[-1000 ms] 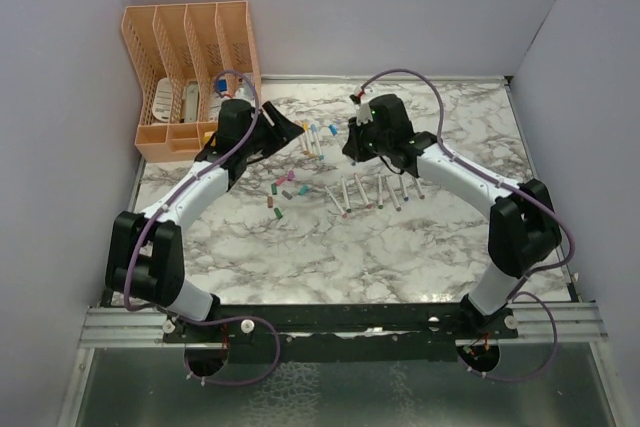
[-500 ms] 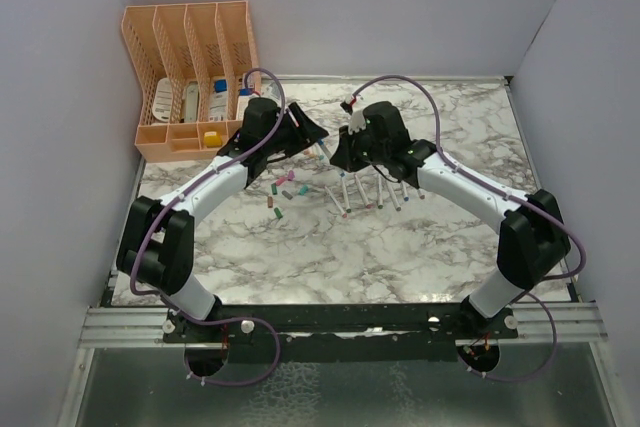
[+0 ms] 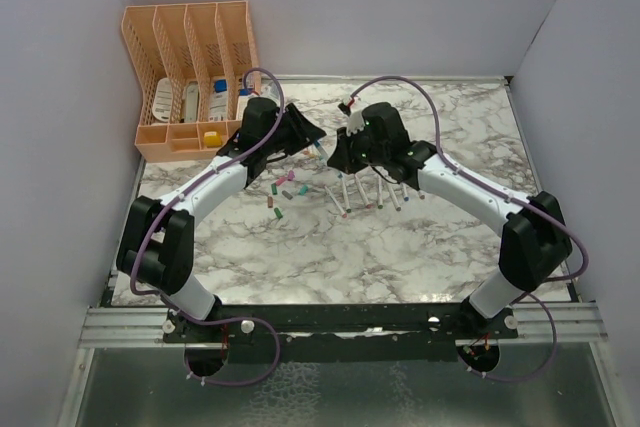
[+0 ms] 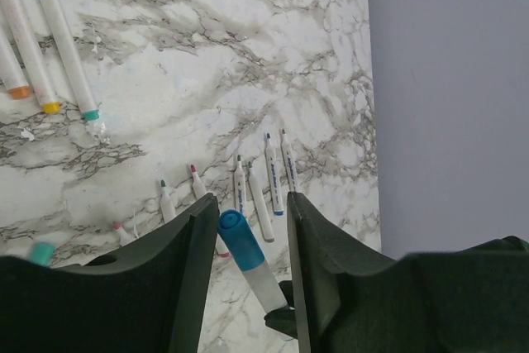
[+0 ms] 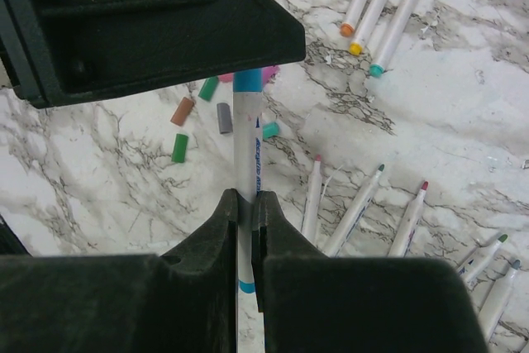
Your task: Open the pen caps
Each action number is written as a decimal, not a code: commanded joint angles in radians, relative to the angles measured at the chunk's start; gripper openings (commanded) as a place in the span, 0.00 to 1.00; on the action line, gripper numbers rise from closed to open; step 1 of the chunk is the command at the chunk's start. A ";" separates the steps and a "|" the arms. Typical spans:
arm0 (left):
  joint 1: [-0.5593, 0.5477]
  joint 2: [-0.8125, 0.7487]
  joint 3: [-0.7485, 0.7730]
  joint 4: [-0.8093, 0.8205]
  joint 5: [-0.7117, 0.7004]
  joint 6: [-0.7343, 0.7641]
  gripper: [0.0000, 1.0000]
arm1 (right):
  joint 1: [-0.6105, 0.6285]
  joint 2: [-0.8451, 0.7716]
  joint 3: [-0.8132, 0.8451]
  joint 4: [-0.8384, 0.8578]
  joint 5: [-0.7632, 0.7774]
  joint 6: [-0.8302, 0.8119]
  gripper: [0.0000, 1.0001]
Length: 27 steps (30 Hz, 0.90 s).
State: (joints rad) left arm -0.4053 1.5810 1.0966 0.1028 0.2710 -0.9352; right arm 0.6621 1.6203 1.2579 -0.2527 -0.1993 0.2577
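Note:
My right gripper (image 5: 245, 197) is shut on the white barrel of a pen (image 5: 246, 138), held above the table. The pen's blue cap (image 4: 238, 241) sits between the fingers of my left gripper (image 4: 250, 197), which is open. The cap lies against the left finger, with a gap to the right one. In the top view the two grippers, left (image 3: 316, 137) and right (image 3: 337, 154), meet over the back middle of the table. Several loose pen caps (image 5: 179, 148) lie on the marble below.
A row of uncapped white pens (image 3: 375, 192) lies on the marble under the right arm. A few more pens (image 5: 388, 14) lie behind, near the grippers. Loose caps (image 3: 280, 195) are scattered left of the row. An orange desk organizer (image 3: 190, 77) stands at the back left.
Both arms moved toward each other, bringing the held pen's cap between my left fingers. The left jaws have narrowed around the cap. The right gripper stayed shut on the pen.

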 commanded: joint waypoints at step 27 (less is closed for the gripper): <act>-0.046 -0.054 -0.026 0.055 -0.011 -0.018 0.00 | 0.010 0.031 0.058 0.006 -0.051 -0.016 0.59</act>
State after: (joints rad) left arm -0.4282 1.5772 1.0752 0.1413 0.2729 -0.9585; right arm 0.6666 1.6150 1.2675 -0.2535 -0.2230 0.2527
